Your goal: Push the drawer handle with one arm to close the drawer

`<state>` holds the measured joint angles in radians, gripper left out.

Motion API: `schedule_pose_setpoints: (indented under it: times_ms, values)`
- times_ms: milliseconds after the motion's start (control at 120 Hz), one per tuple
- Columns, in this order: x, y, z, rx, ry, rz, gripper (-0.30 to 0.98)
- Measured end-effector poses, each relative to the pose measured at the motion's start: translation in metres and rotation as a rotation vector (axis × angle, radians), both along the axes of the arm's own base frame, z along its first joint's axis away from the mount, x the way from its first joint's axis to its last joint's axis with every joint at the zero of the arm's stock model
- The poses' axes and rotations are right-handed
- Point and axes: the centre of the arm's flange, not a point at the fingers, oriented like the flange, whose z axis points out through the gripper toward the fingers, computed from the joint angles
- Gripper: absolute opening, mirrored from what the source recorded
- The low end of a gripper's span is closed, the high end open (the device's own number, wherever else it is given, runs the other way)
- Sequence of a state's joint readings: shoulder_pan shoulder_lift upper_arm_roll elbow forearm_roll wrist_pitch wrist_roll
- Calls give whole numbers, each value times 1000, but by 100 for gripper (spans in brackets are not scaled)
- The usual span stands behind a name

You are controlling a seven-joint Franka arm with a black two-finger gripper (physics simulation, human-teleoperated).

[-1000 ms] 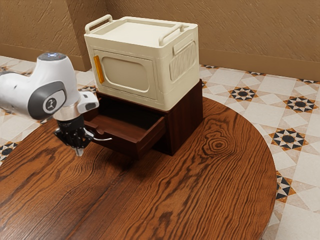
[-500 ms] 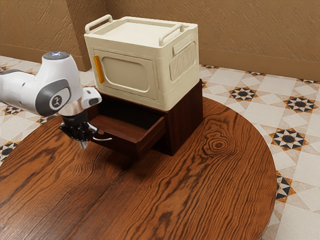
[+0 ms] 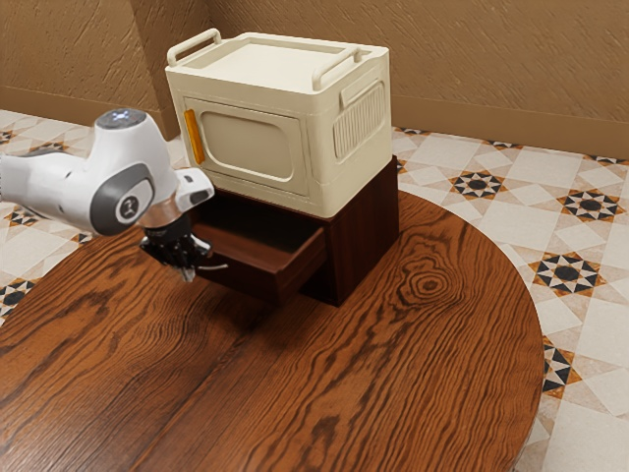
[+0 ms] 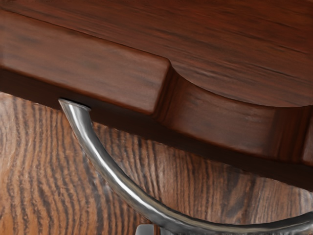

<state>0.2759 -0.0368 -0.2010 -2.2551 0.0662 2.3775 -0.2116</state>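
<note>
Exterior view: drawer [image 3: 251, 283] open, tool [image 3: 187, 274] at its handle [image 4: 119, 181].
Counter [image 3: 423, 374] spreads to a curved edge; tool open or closed, I can't tell.

White arm [image 3: 54, 185] — black hand [image 3: 188, 274].

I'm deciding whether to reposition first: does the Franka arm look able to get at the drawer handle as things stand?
Probably yes: the hand is right by the curved metal handle, nothing visible stands between them, and the open drawer brings that handle out from the wooden cabinet.
</note>
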Motion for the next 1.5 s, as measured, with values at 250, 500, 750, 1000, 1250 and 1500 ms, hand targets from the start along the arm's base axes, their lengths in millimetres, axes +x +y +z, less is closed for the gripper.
schedule_pose_setpoints:
  times_ms: [250, 500, 750, 1000, 1250, 1500]
  values:
    - [20, -2, 4, -10, -55, -7, -10]
    - [39, -5, 6, -17, -104, -16, -10]
    - [56, -6, 7, -24, -149, -22, -10]
    - [75, -10, 5, -33, -169, -35, -10]
    - [89, -10, 3, -39, -182, -37, -10]
    - [104, -13, -2, -49, -187, -44, -10]
